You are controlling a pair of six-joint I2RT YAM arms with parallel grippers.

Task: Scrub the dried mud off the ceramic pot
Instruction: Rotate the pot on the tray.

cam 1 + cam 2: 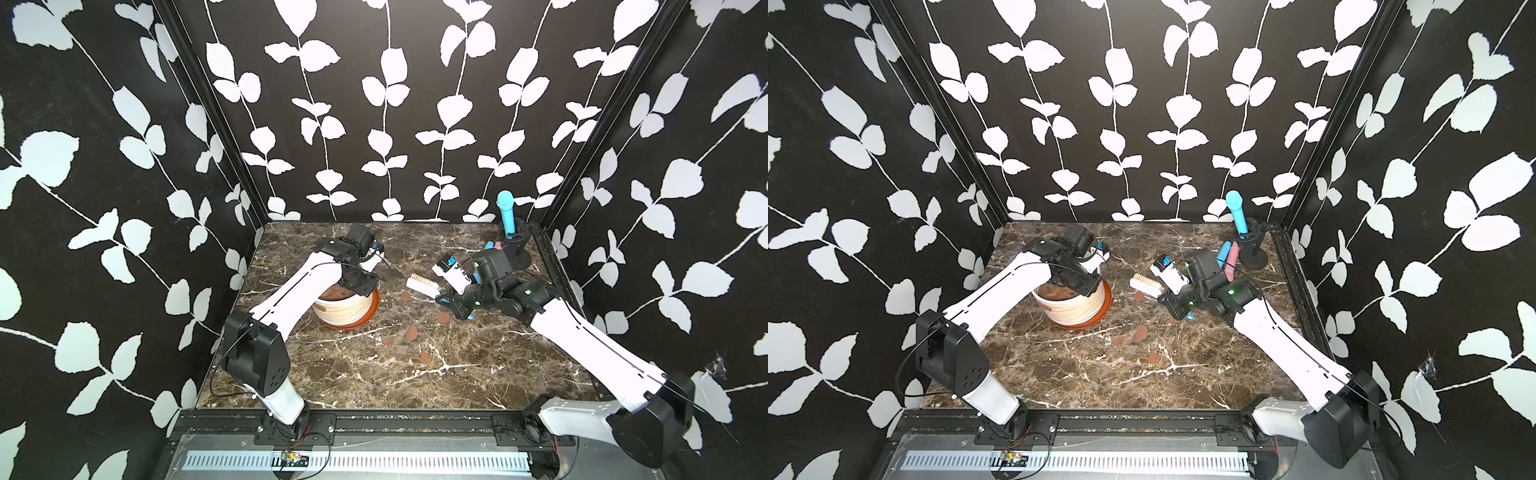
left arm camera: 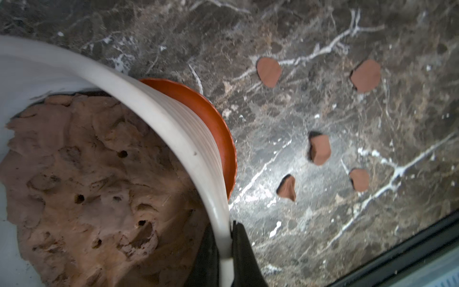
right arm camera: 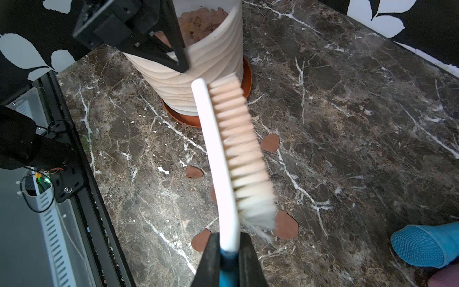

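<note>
Low centre in both top views: dried mud point(image 1: 412, 332) = thin reddish-brown discs, five counted. They lie loose on the brown marble-look tabletop point(image 1: 353, 386), spaced apart, none touching the pot. Whether they came off the wall, can't tell.

Mid frame, left of centre: cream-white ribbed ceramic pot point(image 1: 343, 309) on terracotta-coloured saucer point(image 1: 376, 305), lumpy brown soil mass point(image 2: 87, 186) inside. L gripper point(image 2: 226, 248) clamped on the thick rim, one finger inside, one outside. Prob. there to brace the pot vs. brush push. L forearm crosses the pot mouth and hides much of it from above.

Mid frame, right of centre: R gripper point(image 3: 229, 253) closed tight on handle end of white-backed scrub brush point(image 3: 238, 149) w/ pale bristles. Brush head near pot wall, not touching; reads as approach or between strokes. Wall facing R wrist cam: no disc seen, faint staining only.

In the way: L gripper body overhangs part of that same wall, so the brush has less room near the rim.

Far, upper right of tabletop: black stand point(image 1: 517, 253) holding upright blue mesh-headed mic point(image 1: 506, 212). Pink mic point(image 1: 1233, 259) + second blue mic point(image 1: 1224, 252) lie beside it. All well apart from the pot.
</note>
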